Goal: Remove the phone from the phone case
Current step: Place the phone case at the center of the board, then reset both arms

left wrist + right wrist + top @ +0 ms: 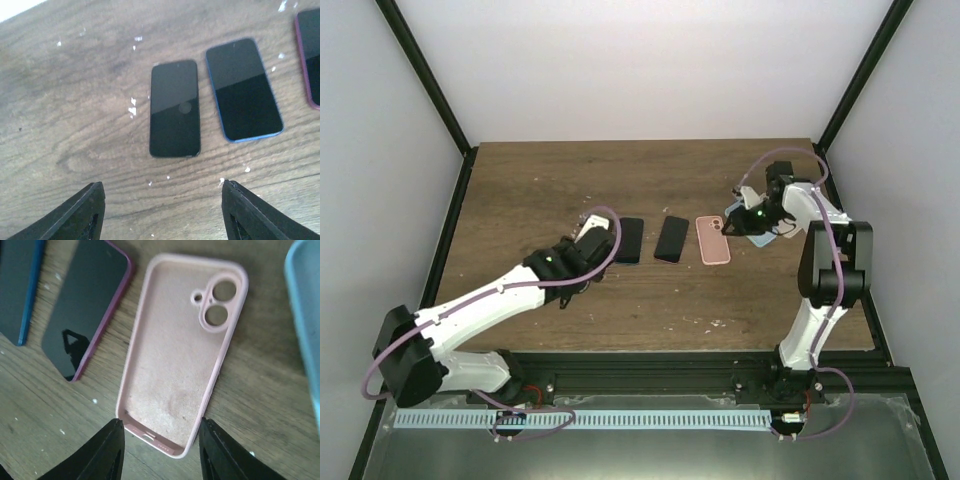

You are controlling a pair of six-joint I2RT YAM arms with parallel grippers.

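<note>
The pink phone case lies empty on the wooden table, inside up, camera holes at its far end; in the top view the pink case is right of centre. My right gripper is open, one finger on each side of the case's near end, gripping nothing. Left of the case lies a bare maroon-edged phone, screen up, seen from above as a dark phone. My left gripper hangs open over bare wood, just short of a black phone.
A blue-edged phone lies between the black and maroon-edged phones. A light blue case lies to the right of the pink one, under the right arm. White specks dot the table. A black frame edges it.
</note>
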